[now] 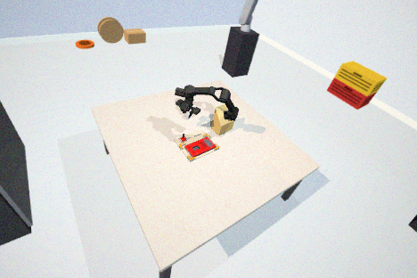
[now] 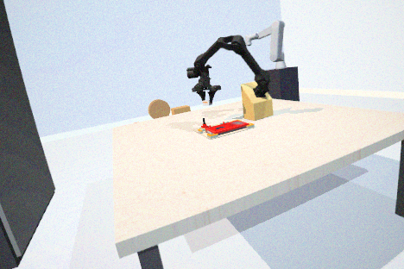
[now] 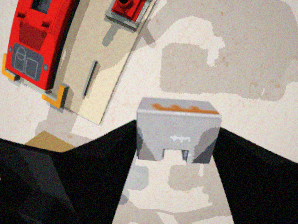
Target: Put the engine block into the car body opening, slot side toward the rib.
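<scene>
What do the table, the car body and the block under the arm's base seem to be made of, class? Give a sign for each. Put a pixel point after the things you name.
Table [image 1: 214,196] [image 2: 242,159]: probably pale wood, matte; faint grain along its edge.
Car body [image 1: 204,146] [image 2: 229,127] [image 3: 56,27]: perhaps painted plastic; smooth, even red.
Base block [image 1: 223,126] [image 2: 258,109]: possibly wood; plain tan faces, but no clear grain.

The top and exterior views both cover the table [image 1: 214,205] [image 2: 242,168], obliquely from high above and from lower, respectively. The wrist view looks down closely between the gripper fingers.

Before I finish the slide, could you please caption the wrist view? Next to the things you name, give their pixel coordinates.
Pincer [image 3: 174,128] gripping the grey engine block [image 3: 177,131], red car body [image 3: 37,42] at upper left.
</scene>
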`<state>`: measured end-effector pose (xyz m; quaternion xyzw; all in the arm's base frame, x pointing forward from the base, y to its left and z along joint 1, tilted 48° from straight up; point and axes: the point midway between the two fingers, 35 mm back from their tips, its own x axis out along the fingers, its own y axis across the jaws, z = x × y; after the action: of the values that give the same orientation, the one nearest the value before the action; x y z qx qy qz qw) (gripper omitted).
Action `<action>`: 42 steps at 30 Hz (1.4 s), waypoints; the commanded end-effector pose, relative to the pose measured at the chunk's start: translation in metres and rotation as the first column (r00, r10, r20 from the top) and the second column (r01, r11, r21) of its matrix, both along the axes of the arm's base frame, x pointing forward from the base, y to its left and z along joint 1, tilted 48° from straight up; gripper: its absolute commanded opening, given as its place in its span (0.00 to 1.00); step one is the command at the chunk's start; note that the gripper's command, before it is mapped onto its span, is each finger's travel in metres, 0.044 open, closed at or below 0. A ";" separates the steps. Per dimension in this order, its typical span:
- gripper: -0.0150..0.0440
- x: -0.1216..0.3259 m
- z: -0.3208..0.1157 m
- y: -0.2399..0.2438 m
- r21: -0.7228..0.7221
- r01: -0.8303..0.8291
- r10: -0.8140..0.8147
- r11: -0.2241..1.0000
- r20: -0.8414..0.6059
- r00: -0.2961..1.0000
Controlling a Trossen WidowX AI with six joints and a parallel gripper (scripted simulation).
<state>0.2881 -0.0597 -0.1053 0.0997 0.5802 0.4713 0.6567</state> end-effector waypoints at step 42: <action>0.25 -0.030 -0.028 0.007 0.576 0.446 -0.682 0.685 0.292 0.670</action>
<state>0.2605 -0.0581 -0.1305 0.2989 0.2135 0.3721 0.8524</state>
